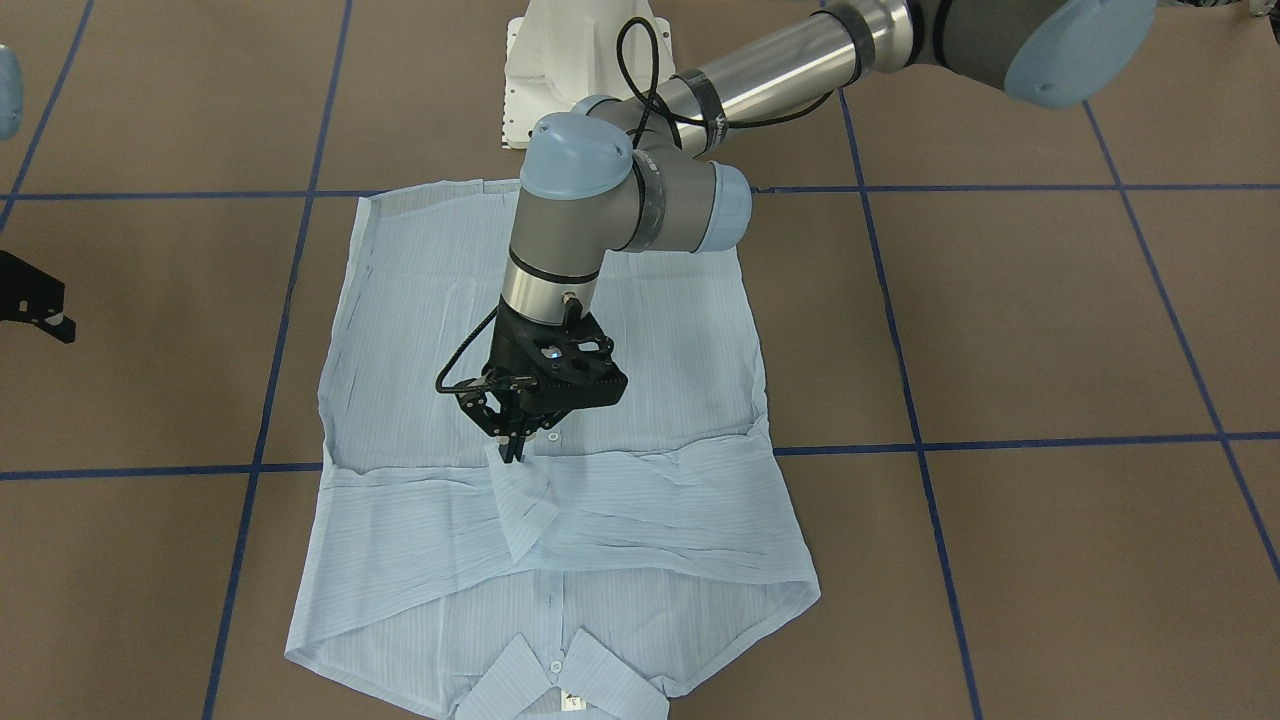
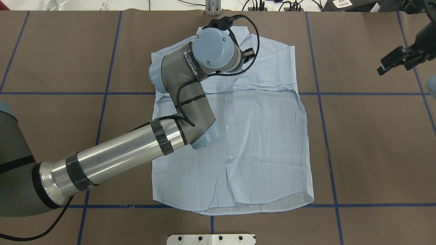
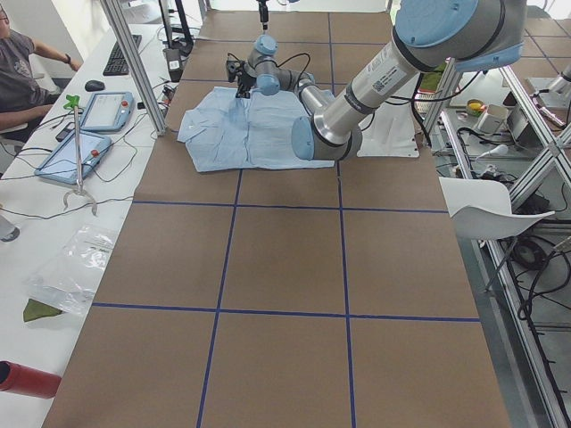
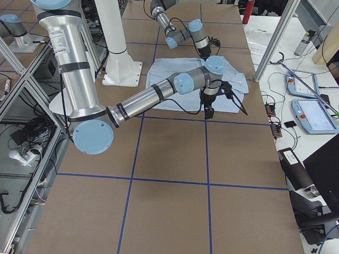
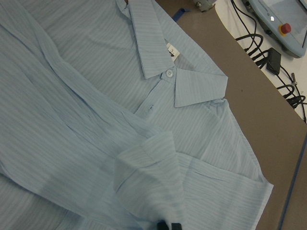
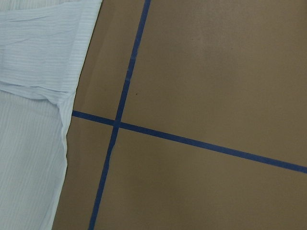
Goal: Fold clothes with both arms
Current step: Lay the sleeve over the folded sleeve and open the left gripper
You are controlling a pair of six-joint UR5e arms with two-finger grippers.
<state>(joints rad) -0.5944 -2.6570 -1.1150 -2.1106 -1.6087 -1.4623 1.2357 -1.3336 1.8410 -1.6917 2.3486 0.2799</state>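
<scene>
The light blue striped shirt point(image 1: 680, 350) point(image 2: 265, 136) lies flat, front up, on the brown table, collar point(image 1: 560, 680) point(image 5: 158, 52) on the side away from the robot. Both sleeves are folded across the chest. My left gripper point(image 1: 513, 450) point(image 5: 169, 225) stands over the shirt's middle, pointing down and shut on the cuff point(image 1: 525, 500) point(image 5: 148, 163) of one sleeve. In the overhead view its wrist hides the fingers. My right gripper point(image 2: 396, 63) point(image 1: 40, 310) hovers off the shirt over bare table; it is open.
The white pedestal base point(image 1: 560, 70) point(image 2: 211, 239) stands at the robot's edge, by the shirt's hem. Blue tape lines point(image 6: 192, 141) grid the brown surface. A side desk with tablets point(image 3: 107, 111) and a seated person point(image 3: 18, 71) lies beyond the collar end.
</scene>
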